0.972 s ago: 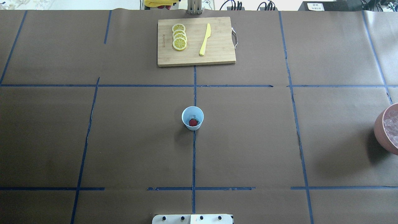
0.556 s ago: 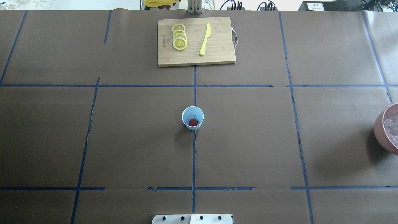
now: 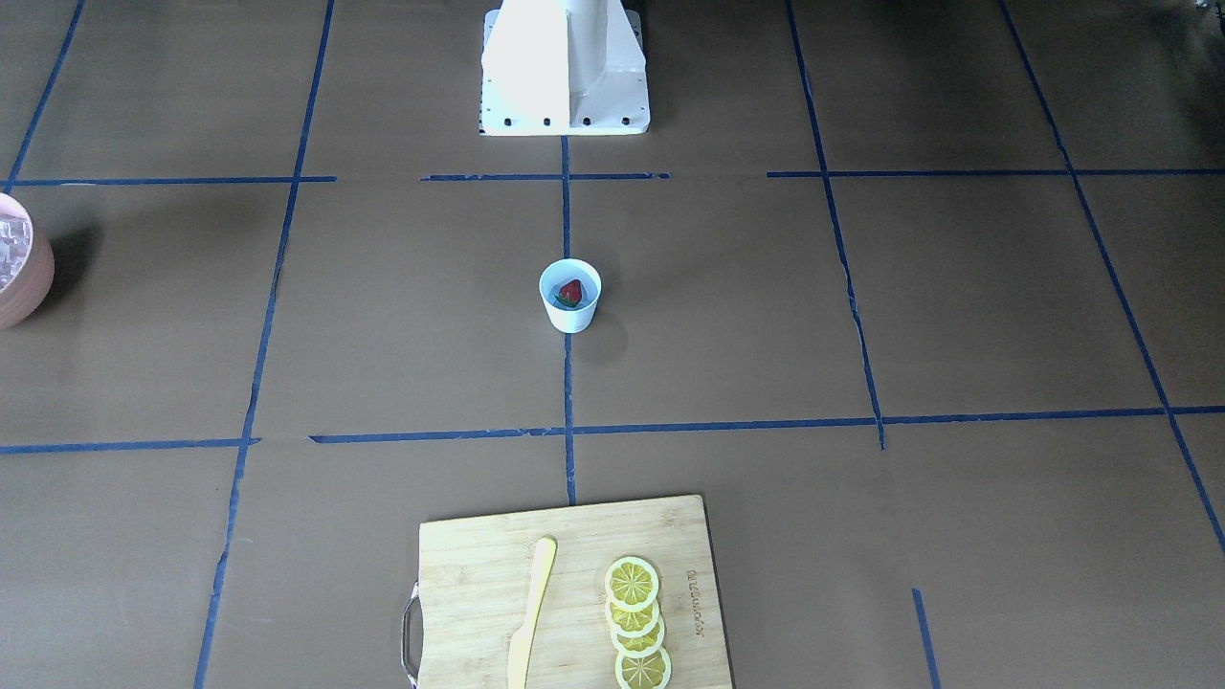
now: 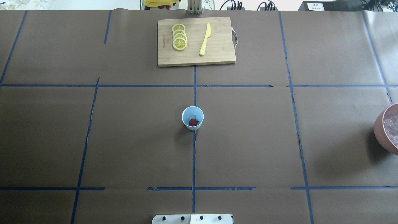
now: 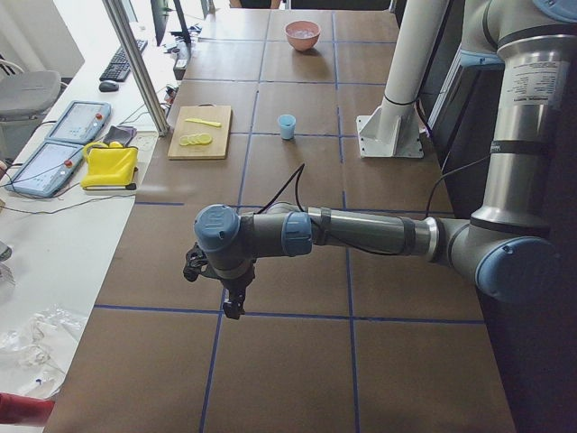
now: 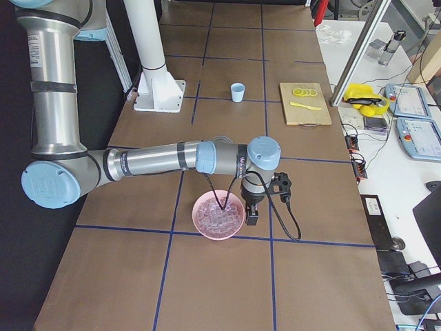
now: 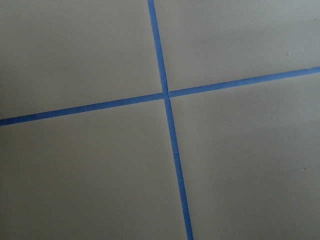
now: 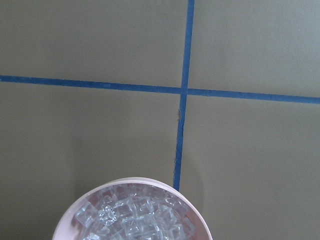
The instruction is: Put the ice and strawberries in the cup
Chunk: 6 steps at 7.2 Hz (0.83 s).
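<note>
The white cup (image 4: 192, 117) with a pale-blue inside stands upright at the table's middle, and also shows in the front view (image 3: 570, 299). One red strawberry (image 4: 193, 123) lies inside it. The ice cubes (image 8: 135, 217) fill the pinkish bowl (image 6: 218, 214) at the table's right end. The right gripper (image 6: 252, 219) hangs at the bowl's rim in the exterior right view; I cannot tell whether it is open or shut. The left gripper (image 5: 233, 307) points down over bare table far to the left of the cup; I cannot tell its state either.
A wooden cutting board (image 4: 217, 46) at the far side carries several lemon slices (image 4: 179, 36) and a yellow knife (image 4: 205, 39). The robot's white base (image 3: 565, 67) stands at the near edge. The bowl (image 4: 385, 129) is partly cut off by the overhead view's right edge.
</note>
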Each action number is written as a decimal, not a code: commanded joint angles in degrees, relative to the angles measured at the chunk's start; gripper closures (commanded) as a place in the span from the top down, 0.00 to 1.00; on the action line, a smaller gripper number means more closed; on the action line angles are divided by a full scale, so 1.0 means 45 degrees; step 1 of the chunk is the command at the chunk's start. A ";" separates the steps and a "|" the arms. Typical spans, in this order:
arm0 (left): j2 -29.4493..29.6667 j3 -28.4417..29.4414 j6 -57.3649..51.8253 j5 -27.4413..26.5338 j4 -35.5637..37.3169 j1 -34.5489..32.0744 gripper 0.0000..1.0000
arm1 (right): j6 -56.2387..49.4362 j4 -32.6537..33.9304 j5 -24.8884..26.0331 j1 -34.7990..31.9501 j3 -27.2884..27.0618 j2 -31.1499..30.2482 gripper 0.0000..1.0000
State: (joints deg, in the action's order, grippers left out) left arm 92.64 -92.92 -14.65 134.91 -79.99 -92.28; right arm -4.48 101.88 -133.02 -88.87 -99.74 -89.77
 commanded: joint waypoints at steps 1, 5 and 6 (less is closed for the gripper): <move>-0.0117 0.0024 0.0189 -0.0292 -0.0036 -0.0001 0.99 | -0.0216 -0.0041 0.0049 0.0218 0.0365 0.0046 1.00; -0.0234 -0.0210 0.0190 -0.0195 -0.0017 0.0018 1.00 | -0.0177 -0.0120 -0.0049 0.0218 0.0680 -0.0012 1.00; -0.0234 -0.0230 0.0499 0.0192 -0.0017 0.0018 1.00 | -0.0196 -0.0120 -0.0049 0.0218 0.0680 -0.0031 1.00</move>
State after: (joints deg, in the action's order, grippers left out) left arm 91.62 -93.85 -13.43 134.48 -80.09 -92.23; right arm -5.36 101.35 -133.19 -87.90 -96.75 -89.83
